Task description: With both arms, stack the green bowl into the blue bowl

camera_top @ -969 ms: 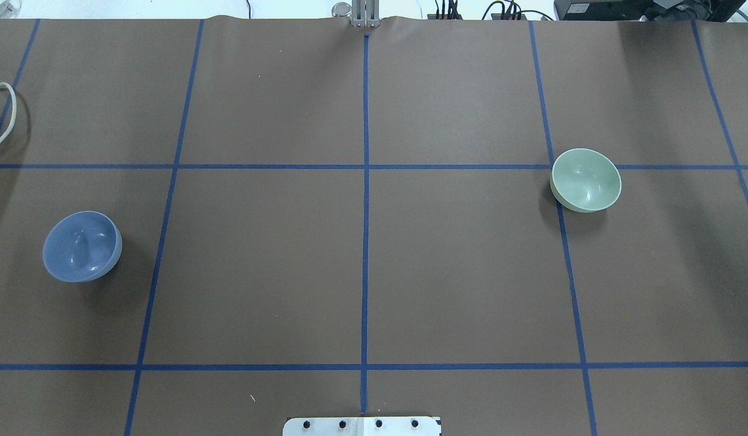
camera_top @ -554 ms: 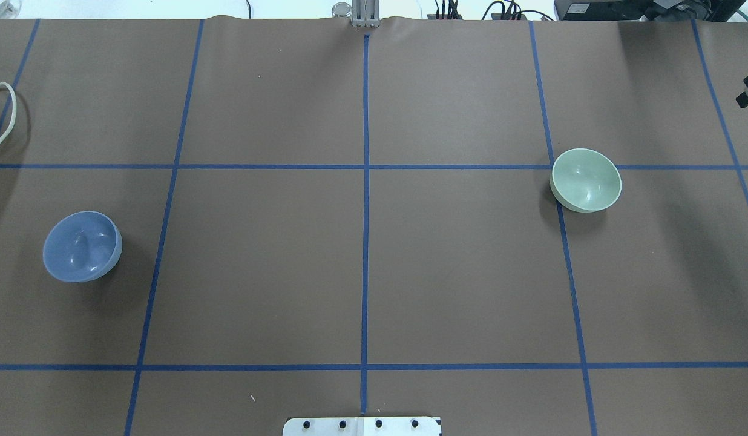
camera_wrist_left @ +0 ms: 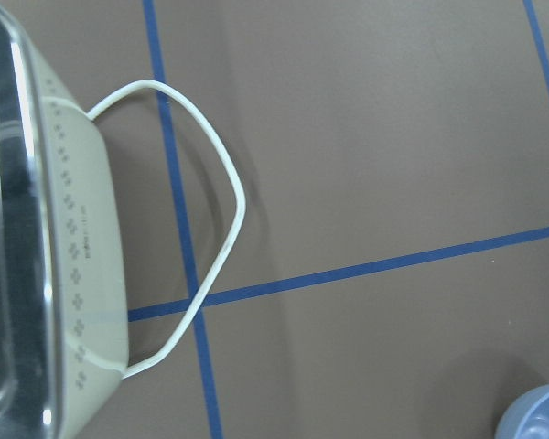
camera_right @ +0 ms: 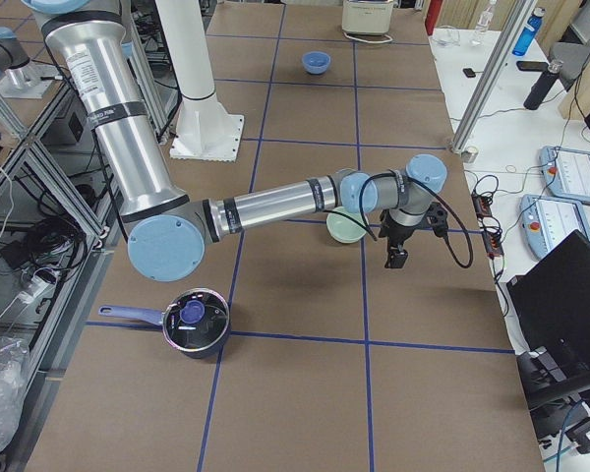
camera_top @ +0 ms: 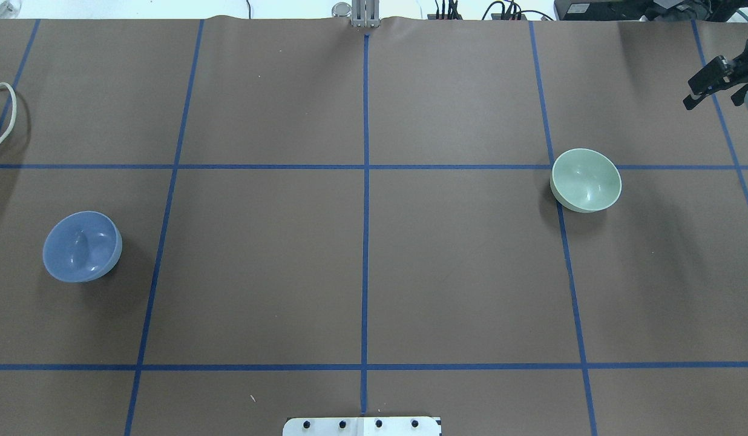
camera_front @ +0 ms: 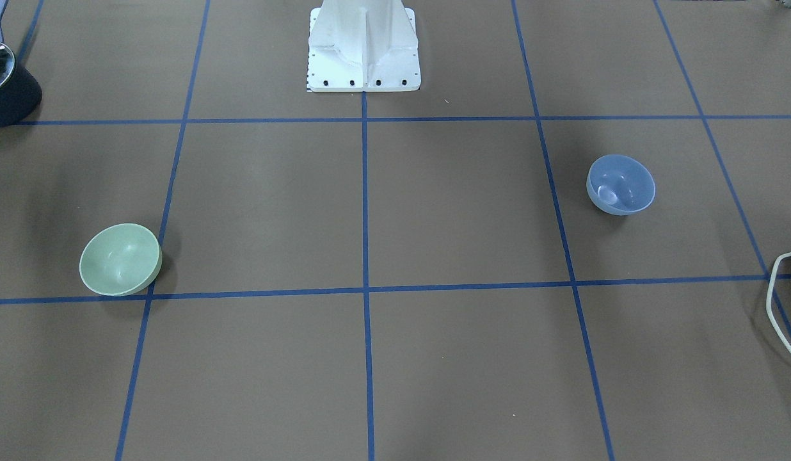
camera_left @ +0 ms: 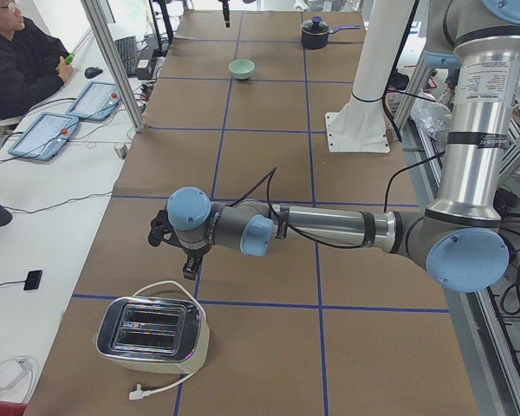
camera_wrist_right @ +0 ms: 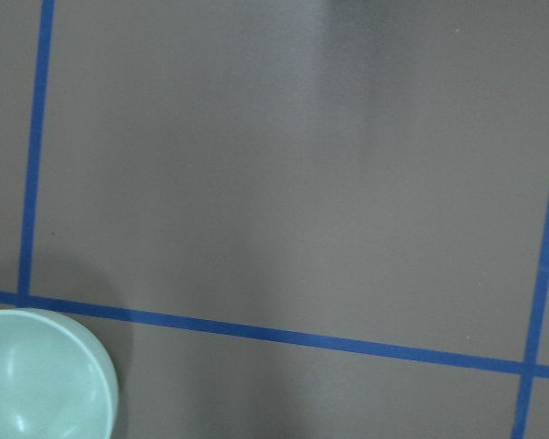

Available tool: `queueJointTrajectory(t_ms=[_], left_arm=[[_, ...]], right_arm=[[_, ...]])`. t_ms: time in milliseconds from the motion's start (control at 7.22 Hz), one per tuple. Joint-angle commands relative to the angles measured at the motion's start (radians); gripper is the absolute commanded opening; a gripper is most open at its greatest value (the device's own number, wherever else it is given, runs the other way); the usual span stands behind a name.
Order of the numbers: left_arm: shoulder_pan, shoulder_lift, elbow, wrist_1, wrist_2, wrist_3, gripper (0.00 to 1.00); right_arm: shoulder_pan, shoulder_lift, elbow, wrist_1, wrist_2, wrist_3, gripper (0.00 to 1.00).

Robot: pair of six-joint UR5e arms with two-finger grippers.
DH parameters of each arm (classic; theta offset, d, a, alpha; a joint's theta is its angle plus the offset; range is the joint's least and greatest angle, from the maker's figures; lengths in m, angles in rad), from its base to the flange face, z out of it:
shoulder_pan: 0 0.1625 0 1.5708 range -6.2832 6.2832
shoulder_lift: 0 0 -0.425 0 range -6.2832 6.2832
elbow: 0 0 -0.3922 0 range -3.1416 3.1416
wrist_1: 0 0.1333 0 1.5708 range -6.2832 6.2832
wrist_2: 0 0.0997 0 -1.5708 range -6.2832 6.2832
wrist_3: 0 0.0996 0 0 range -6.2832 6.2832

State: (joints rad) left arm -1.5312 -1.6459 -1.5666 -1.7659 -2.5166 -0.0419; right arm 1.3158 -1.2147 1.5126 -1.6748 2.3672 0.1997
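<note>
The green bowl [camera_top: 586, 180] stands upright and empty on the table's right half; it also shows in the front view [camera_front: 120, 259] and the right wrist view [camera_wrist_right: 37, 380]. The blue bowl [camera_top: 82, 246] stands upright and empty at the left, and also shows in the front view [camera_front: 621, 184]. My right gripper [camera_top: 713, 103] enters at the overhead view's upper right edge, jaws apart and empty, well clear of the green bowl. My left gripper [camera_left: 187, 260] shows only in the exterior left view, near the toaster; it is open and empty.
A toaster [camera_left: 152, 334] with a white cord [camera_top: 2, 115] sits at the table's left end. A dark pot [camera_right: 192, 320] sits at the right end. The white pedestal base [camera_front: 363, 57] stands at the robot's edge. Blue tape lines grid the brown table [camera_top: 362, 266].
My right gripper has come into the overhead view from the right edge and moved leftward. Both bowls have stayed where they were.
</note>
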Motion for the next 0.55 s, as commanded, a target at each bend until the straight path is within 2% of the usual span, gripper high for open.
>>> queueJointTrajectory(t_ms=[0,138,415], left_arm=[[0.063,0.029,-0.018,-0.012,-0.001,-0.015,0.98],[0.098,0.058,-0.020,-0.065,-0.001,-0.032,0.98],[0.207,0.112,-0.015,-0.308,0.009,-0.254,0.98]], right_arm=[[-0.059,0.020,0.014,-0.006,0.006,0.037,1.00],[-0.064,0.009,0.017,0.001,0.010,0.037,1.00],[-0.087,-0.002,0.015,0.001,0.003,0.035,1.00]])
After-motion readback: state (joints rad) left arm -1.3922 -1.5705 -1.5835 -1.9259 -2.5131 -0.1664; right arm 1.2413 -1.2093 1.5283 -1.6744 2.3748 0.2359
